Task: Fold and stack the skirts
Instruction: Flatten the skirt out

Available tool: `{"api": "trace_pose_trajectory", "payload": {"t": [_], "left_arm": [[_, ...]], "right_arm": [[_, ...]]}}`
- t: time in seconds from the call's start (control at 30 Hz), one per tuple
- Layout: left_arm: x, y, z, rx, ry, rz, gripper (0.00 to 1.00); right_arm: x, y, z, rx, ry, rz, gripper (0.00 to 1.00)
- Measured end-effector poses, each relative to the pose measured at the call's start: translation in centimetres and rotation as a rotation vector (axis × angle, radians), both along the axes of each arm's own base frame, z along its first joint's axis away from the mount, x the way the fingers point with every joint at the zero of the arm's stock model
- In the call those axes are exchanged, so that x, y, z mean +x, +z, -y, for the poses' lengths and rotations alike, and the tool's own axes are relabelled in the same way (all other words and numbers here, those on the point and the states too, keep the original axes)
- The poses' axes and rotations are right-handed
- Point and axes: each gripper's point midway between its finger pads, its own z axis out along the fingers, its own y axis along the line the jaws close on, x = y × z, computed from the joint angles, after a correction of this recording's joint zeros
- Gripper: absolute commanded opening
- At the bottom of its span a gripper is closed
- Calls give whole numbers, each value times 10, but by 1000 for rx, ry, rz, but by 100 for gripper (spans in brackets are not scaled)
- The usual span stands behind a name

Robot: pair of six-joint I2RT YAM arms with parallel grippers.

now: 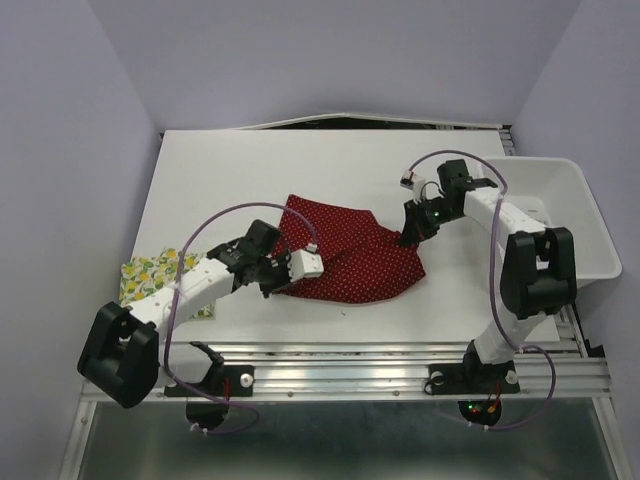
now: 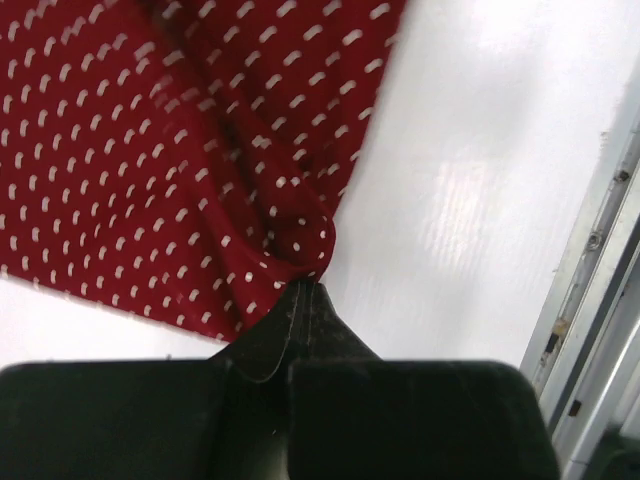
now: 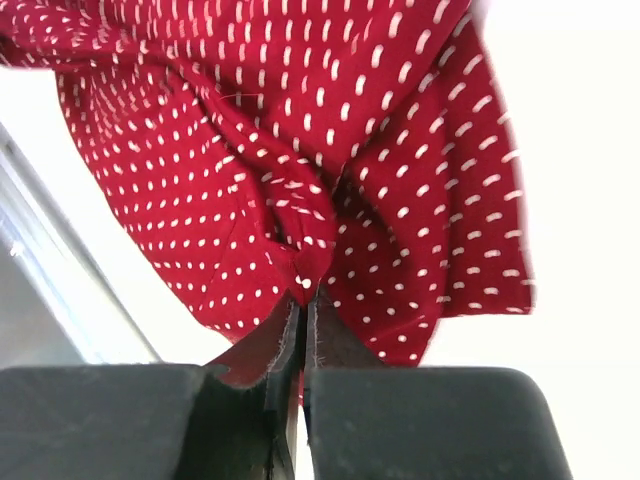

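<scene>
Table [image 1: 200,180]: white top that carries everything in the top view, with a metal rail along its near edge where both arm bases are bolted.
Bin [image 1: 590,215]: white plastic, at the table's right edge, beside the right arm and well apart from both skirts.
Red skirt [image 1: 350,255]: dark red with small white dots. It lies at the middle of the table, spread but creased, with folds running toward the two points where it is pinched.
Lemon skirt [image 1: 145,278]: pale with yellow and green print. It lies flat near the table's front left corner, partly hidden by the left arm and apart from the red skirt.
Left gripper [image 2: 305,292]: at the red skirt's near left edge. Its jaws are clenched on a small bunch of the dotted cloth, which puckers right at the tips.
Right gripper [image 3: 303,300]: at the red skirt's right end. Its jaws are pressed together on a gathered pinch of the same cloth, and the fabric fans out from the tips.
Height of the pinched edges: cannot tell whether they rest on the table or are raised off it.
</scene>
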Motion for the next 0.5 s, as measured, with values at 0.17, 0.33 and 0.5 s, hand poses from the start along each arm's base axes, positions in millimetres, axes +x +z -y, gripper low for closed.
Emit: {"api": "trace_pose_trajectory", "payload": {"t": [0.17,0.33,0.5], "left_arm": [[91,42,-43,-124,411,-14,0],[178,137,-80,-325,647,159,0],[200,215,-83,-482,682,326,0]], "right_arm": [[37,52,3,-18,-83,166,1],[73,133,11,-13,-212,451,1],[86,208,27,-2,-345,708,1]]}}
